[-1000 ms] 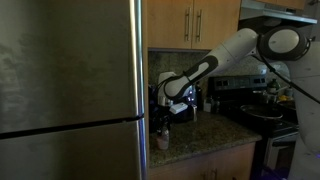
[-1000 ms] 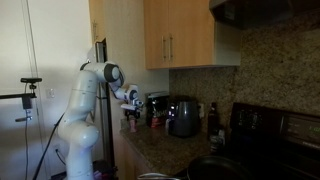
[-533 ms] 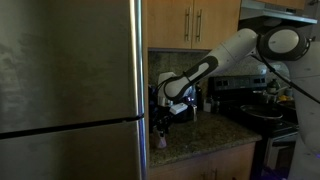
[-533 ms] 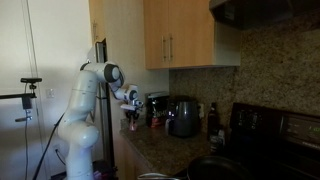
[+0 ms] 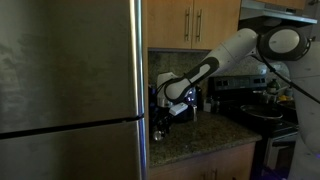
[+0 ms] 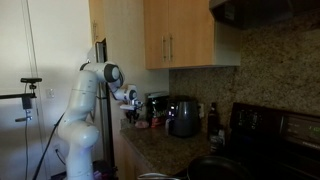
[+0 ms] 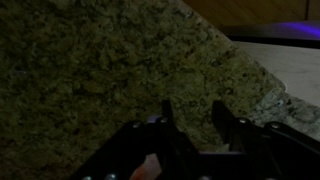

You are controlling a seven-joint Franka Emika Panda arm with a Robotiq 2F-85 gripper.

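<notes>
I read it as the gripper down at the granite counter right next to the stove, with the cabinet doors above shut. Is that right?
Not quite. The gripper is down at the granite counter right next to the fridge, not the stove, which stands at the counter's far end. The cabinet doors above are shut, as you said. You can see this in an exterior view.

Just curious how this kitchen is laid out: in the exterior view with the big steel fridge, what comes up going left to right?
Fridge → claw, low over the granite counter → dark pan.
</notes>
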